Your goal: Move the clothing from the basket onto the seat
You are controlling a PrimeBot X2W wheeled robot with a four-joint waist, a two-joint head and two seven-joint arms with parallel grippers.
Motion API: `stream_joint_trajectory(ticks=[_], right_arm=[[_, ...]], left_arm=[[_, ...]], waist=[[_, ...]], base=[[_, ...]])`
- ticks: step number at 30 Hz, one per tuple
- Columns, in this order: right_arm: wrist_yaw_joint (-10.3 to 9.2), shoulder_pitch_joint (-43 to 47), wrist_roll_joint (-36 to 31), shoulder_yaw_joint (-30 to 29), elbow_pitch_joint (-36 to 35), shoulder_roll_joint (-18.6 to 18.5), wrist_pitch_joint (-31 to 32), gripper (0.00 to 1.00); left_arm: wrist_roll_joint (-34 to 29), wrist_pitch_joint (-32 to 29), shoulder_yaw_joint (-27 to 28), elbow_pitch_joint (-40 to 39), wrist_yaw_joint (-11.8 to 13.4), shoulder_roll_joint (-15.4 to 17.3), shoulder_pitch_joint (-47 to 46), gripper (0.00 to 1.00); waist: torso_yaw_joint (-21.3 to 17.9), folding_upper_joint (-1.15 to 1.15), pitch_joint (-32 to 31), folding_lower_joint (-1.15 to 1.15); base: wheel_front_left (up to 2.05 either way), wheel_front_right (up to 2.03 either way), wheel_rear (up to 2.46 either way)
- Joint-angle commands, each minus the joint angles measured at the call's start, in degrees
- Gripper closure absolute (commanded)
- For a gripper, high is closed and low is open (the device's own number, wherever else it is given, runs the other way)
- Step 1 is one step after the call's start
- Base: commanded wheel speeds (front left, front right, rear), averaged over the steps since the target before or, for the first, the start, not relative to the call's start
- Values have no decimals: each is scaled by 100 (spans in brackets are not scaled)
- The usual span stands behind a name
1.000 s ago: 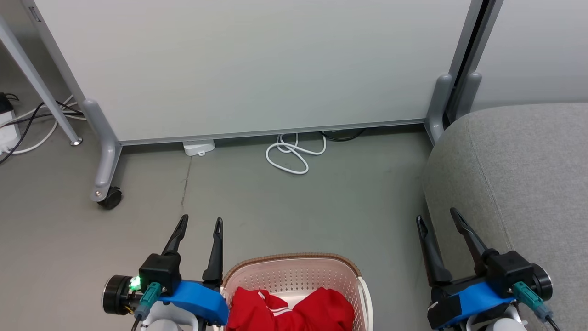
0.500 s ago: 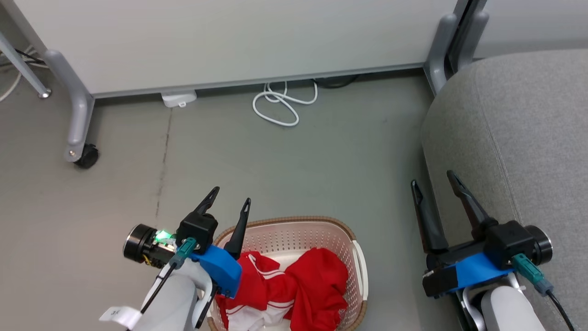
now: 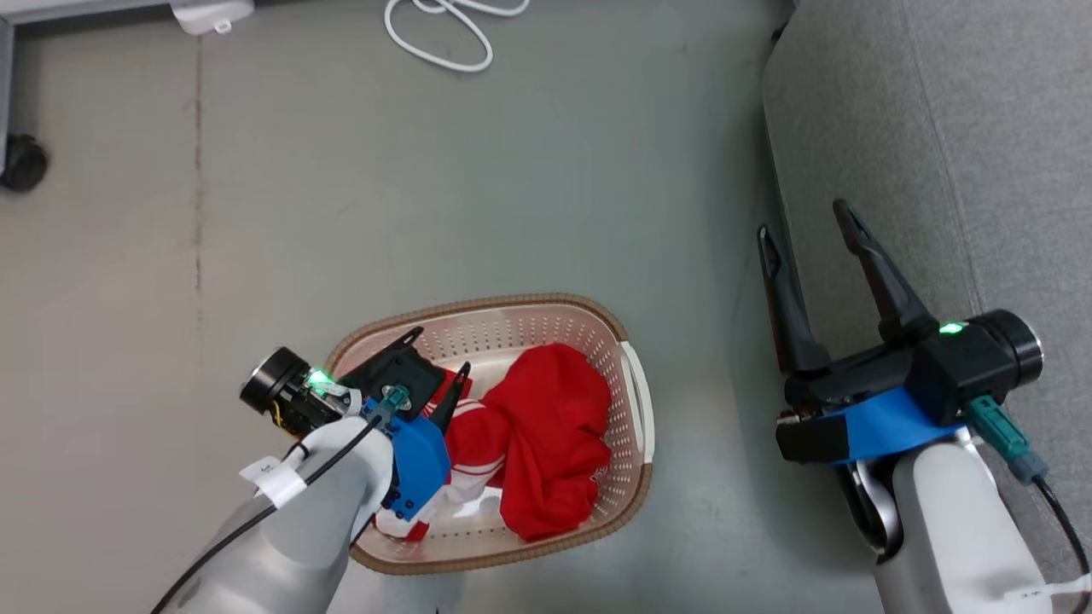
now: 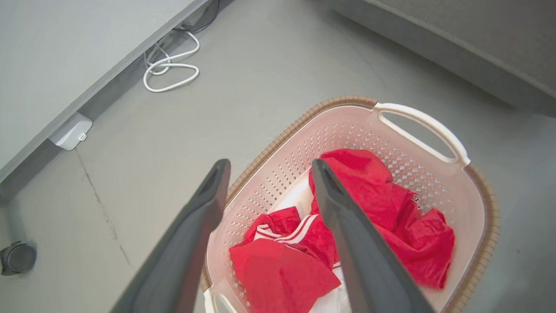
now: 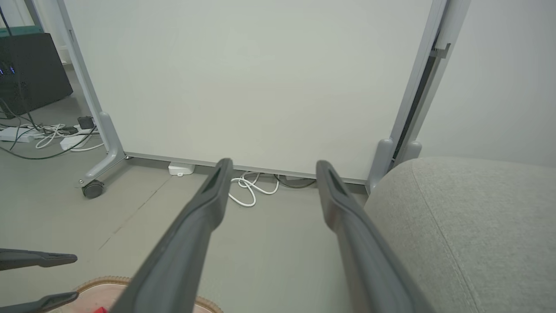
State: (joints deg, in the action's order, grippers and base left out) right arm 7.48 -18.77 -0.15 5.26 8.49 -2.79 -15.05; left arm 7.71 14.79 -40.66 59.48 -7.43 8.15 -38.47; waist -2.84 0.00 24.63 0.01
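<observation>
The cream basket (image 3: 546, 300) with a brown rim stands on the grey floor, holding the crumpled red clothing (image 3: 546, 426) with white stripes. My left gripper (image 3: 440, 350) is open above the basket's left part, fingers angled down toward the clothing without touching it. The left wrist view looks between its open fingers (image 4: 269, 162) at the clothing (image 4: 391, 217) and the basket rim (image 4: 339, 102). My right gripper (image 3: 801, 217) is open and empty beside the left edge of the grey seat (image 3: 955, 128). In the right wrist view its fingers (image 5: 273, 162) point at the partition, with the seat (image 5: 469, 217) on the right.
A coiled white cable (image 3: 439, 34) and a white power block (image 3: 209, 13) lie on the floor beyond the basket. A caster wheel (image 3: 21, 162) of the white partition (image 5: 243, 78) stands at far left. More cables and a black box (image 5: 30, 61) are behind it.
The head camera has tilted down, so the whole picture shifted. My left gripper has swung from beside the basket to over it and tipped down toward the clothing. The right gripper has moved a little and sunk slightly, still beside the seat.
</observation>
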Motion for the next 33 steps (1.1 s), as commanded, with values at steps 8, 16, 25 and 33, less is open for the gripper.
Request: stream_joint_trajectory(ticks=[8,16,25,33], right_arm=[[3,-629,-211,103,-249,-18,-20,0],[3,-886,-300,107,-461,-18,-20,0],[3,-961,-298,66,-652,-18,-20,0],[3,-992,-373,8,-868,-18,-20,0]], left_arm=[[404,-500,-1310,879,0,210,-891,0],[636,-1183,-2399,1144,0,488,-1421,0],[677,-1841,-3156,1228,0,608,-1835,0],[442,-2153,-3271,1231,0,638,-1931,0]], waist=[[-304,0,1268,-1],[-408,0,1970,-1],[-484,0,2453,-1],[-551,0,2843,-1]], base=[[0,0,0],[0,0,0],[0,0,0],[0,0,0]])
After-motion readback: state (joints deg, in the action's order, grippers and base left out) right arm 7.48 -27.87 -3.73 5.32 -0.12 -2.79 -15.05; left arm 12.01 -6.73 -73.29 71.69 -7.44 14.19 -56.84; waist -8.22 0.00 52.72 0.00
